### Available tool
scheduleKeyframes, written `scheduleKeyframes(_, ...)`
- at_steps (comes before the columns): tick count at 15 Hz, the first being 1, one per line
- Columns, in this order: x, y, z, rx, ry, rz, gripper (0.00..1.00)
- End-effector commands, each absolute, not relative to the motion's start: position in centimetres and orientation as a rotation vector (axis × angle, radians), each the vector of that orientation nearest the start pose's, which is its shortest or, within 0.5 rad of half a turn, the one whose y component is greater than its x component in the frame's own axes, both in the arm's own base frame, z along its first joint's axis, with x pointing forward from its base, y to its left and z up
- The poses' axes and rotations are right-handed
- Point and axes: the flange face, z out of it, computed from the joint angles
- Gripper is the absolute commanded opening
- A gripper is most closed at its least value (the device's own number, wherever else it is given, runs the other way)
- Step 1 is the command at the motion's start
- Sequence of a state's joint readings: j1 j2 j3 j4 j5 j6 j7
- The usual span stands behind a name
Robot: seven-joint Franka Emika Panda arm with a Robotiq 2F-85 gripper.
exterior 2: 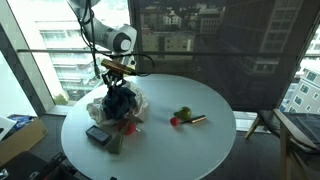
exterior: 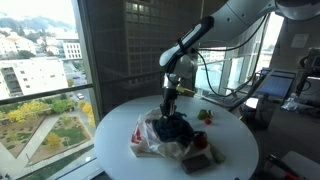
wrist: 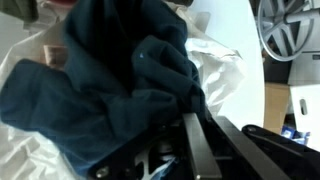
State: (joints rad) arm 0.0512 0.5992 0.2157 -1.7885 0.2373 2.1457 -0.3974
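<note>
**A:** What is that dark bundle?

**B:** A dark blue cloth, bunched up on the left part of the round table. It lies in and over a crumpled clear plastic bag. The top of the cloth is drawn up into a peak.

**A:** And the pincer?

**B:** The gripper comes down at a slant onto that peak. In the wrist view its fingers stand close together with folds of the fabric bulging just past them. I read it as clenched on a pinch of the cloth.

**A:** How would the cloth handle?

**B:** Soft and limp, I'd judge, and light. It won't keep a shape, so it should sag and trail from whatever point is held. It isn't fragile or slippery. A thick fold near the top of the heap gives the best hold, because a thin edge could slide out of the grip.

**A:** Any trouble from the bag?

**B:** Possibly. The film is touching the cloth all round and could cling to it, or get caught in the same pinch.

**A:** What else is about?

**B:** To the right of the bundle, and apart from it, lie a small red thing and a green one. Nearer, a flat dark object lies just beside the bag.
</note>
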Motion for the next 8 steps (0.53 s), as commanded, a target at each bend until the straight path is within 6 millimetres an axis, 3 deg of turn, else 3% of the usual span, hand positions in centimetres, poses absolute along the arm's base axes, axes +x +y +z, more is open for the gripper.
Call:
scheduleKeyframes(1,62.2,19.4,21.2,-2.803,-0.885,0.161,0.03)
scheduleKeyframes(4,63.8,20.2,20.6,-2.852,-1.028,0.019,0.03)
scheduleKeyframes(8,65.3,19.0,16.5,-2.887,-1.088,-0.004,0.03)
